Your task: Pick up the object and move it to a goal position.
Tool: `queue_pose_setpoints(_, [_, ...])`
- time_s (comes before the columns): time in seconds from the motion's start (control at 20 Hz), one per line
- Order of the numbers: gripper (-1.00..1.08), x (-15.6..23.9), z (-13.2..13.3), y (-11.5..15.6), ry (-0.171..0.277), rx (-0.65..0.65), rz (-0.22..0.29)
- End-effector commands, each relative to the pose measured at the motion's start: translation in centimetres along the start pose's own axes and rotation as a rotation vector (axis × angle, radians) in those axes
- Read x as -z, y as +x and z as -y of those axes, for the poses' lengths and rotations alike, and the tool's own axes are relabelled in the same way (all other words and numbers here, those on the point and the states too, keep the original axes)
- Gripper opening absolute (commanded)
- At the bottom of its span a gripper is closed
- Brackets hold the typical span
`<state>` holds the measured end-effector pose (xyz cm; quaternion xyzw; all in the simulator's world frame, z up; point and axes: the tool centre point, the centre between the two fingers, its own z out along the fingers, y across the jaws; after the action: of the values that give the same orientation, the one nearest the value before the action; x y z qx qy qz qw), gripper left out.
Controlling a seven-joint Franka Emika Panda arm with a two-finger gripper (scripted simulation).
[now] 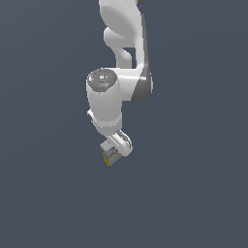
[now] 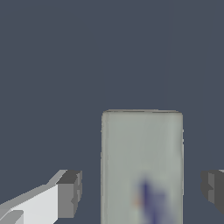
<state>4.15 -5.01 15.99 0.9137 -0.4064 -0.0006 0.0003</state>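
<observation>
- Exterior view: white arm [image 1: 118, 72], descending from the upper edge of the frame over a plain dark grey-blue ground [image 1: 43, 193].
- Exterior view: gripper [image 1: 111, 154] at the arm's lower end, fingers directed downward; how far apart they stand cannot be read here.
- Exterior view: box [image 1: 108, 157], small, pale grey with a yellow edge, located directly at the fingertips, partly hidden by the hand.
- Wrist view: gripper [image 2: 142, 192], two dark grey pads [image 2: 70, 192], one at each side, spread wide.
- Wrist view: box [image 2: 142, 166], pale grey-white face with faint blue print, standing between the pads; a visible gap at each side, neither pad touching it.
- Wrist view: nothing held.
</observation>
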Motion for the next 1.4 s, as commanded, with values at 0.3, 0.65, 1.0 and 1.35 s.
queue_pose_setpoints(0.3, [-1.00, -0.8, 0.1, 0.1, 0.001, 0.000, -0.001])
queue_pose_setpoints(0.65, [-1.00, -0.8, 0.1, 0.1, 0.001, 0.000, -0.001])
queue_pose_setpoints(1.0, [-1.00, 0.1, 0.1, 0.1, 0.001, 0.000, -0.001])
queue_pose_setpoints(1.35, [-1.00, 4.4, -0.1, -0.1, 0.001, 0.000, -0.001])
